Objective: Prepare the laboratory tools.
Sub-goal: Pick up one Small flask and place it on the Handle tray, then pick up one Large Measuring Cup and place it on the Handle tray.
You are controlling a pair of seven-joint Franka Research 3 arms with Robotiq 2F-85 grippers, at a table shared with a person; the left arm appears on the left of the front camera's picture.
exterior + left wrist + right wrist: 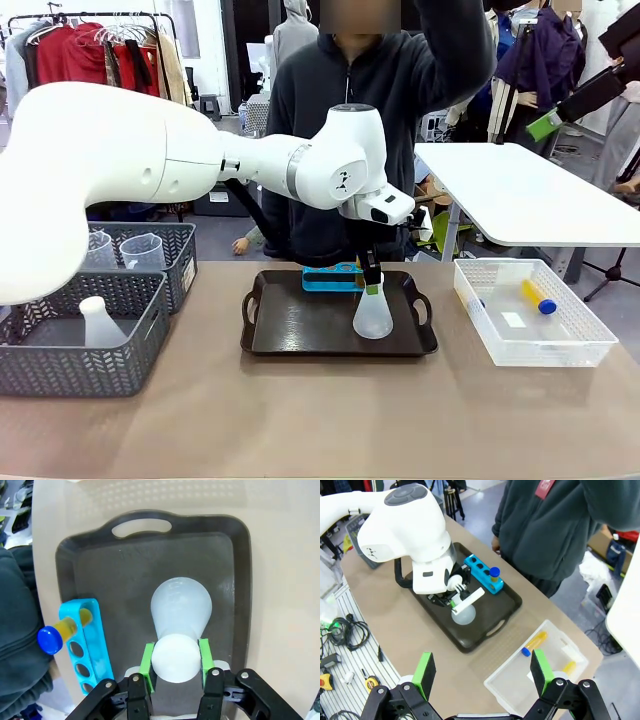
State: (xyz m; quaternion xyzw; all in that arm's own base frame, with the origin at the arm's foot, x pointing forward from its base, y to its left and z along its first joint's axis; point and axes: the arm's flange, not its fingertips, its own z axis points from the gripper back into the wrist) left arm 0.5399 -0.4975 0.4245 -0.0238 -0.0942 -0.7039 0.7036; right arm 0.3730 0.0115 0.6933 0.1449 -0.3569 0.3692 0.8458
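Where the dark, matte, rimmed tray sits mid-worktop, the left fingers, green-padded, are closed partway on the neck of a translucent white cone-shaped flask. It is upright over the tray's right half, base at or just off the floor. A blue plastic rack lies at the tray's far edge, holding one amber tube with a blue cap. Right fingers are spread wide and hold nothing. Another capped tube lies in the clear mesh bin to the right.

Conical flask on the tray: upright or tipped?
Upright: the flask stands base-down on the tray, neck up between the left end effector's pads.
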